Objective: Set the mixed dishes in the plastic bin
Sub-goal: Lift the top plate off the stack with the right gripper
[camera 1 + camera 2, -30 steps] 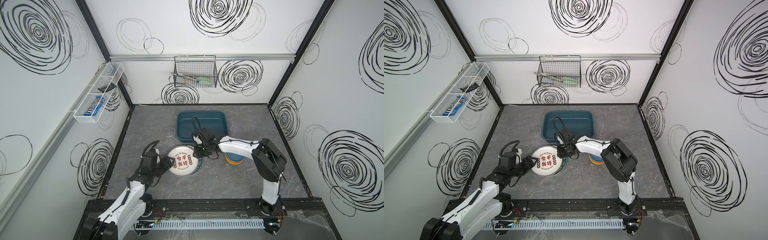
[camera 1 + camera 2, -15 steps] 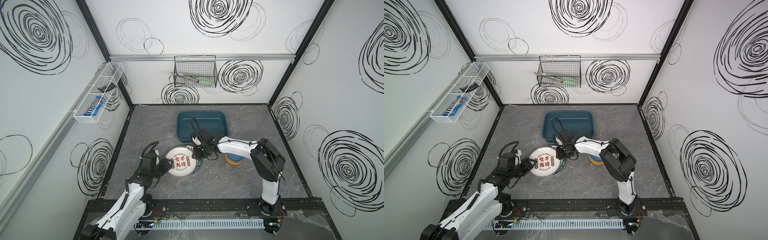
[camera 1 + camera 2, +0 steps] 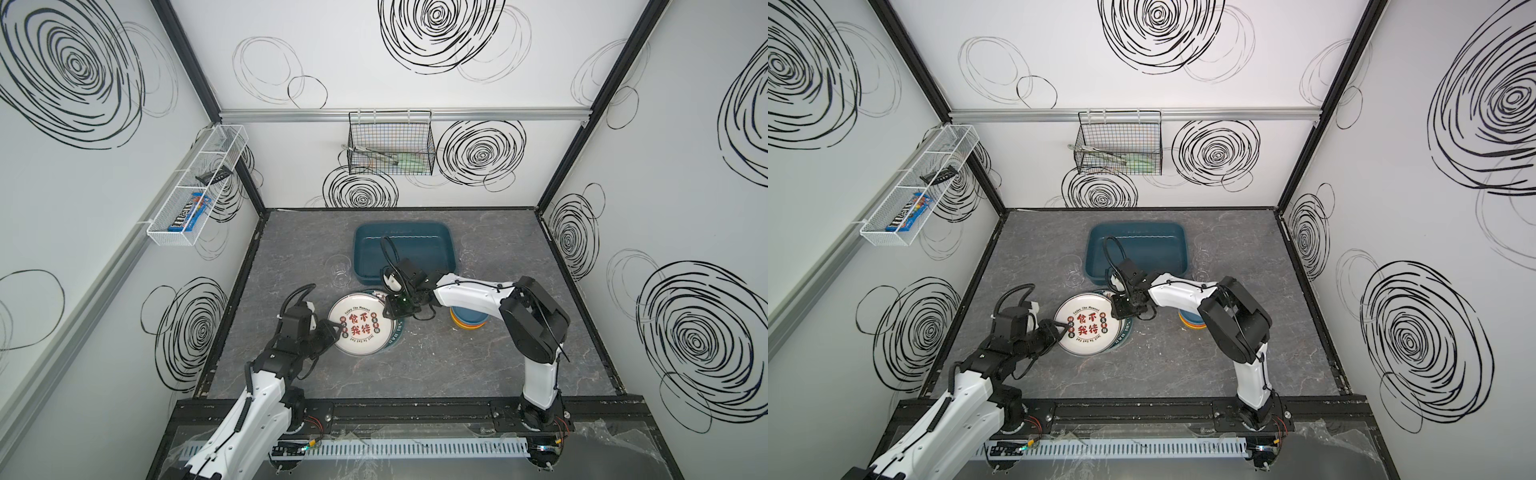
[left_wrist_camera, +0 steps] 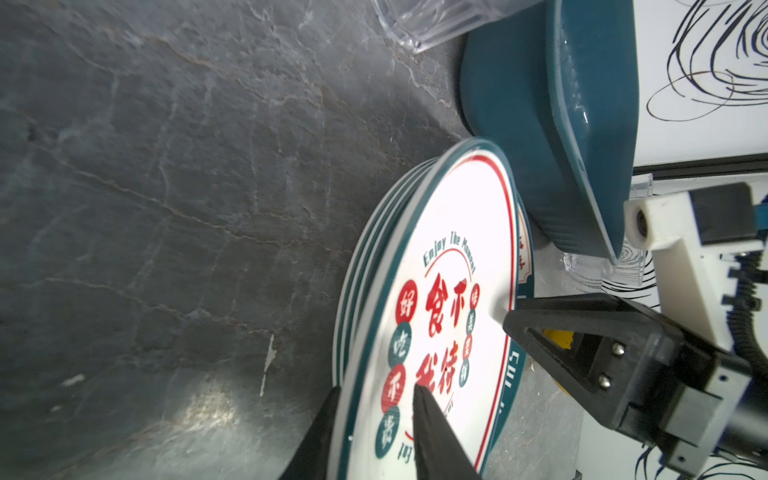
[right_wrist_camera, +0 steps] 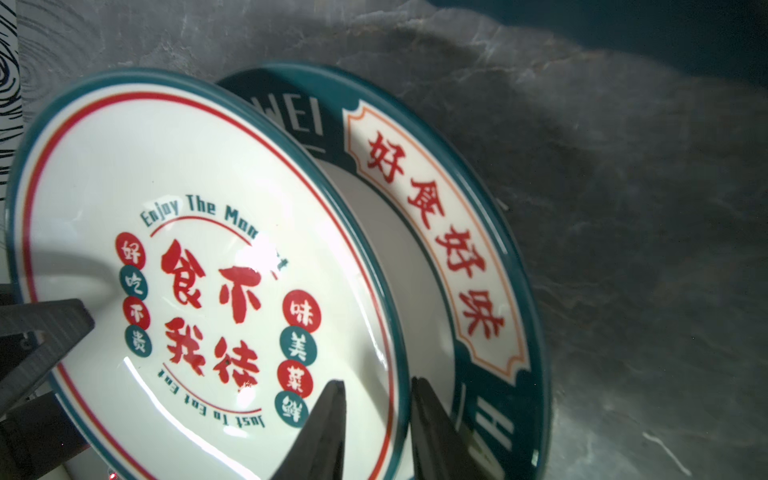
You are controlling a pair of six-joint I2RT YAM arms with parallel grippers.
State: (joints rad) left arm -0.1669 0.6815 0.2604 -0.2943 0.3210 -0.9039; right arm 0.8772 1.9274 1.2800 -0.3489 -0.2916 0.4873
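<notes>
A white plate (image 3: pixel 359 328) (image 3: pixel 1086 326) with red Chinese characters and a teal rim is tilted up off a stack of plates (image 3: pixel 397 334) (image 5: pixel 436 232). My left gripper (image 3: pixel 336 332) (image 4: pixel 376 388) is shut on its near-left rim. The right gripper (image 3: pixel 390 309) (image 5: pixel 378 382) is shut on the opposite rim, one finger on the face and one beneath. Behind the stack sits the dark teal plastic bin (image 3: pixel 401 226) (image 4: pixel 540 104), with nothing visible in it. A stack of blue, yellow and orange bowls (image 3: pixel 467 322) lies under the right forearm. A clear cup (image 3: pixel 341 270) stands left of the bin.
A second clear cup (image 3: pixel 1200 257) stands faintly at the bin's right. On the back wall hangs a black wire basket (image 3: pixel 390 145), and on the left wall a white mesh shelf (image 3: pixel 195 187). Black frame rails edge the grey stone floor.
My left jaws have closed in on the plate's rim. The plate and the right arm have barely moved.
</notes>
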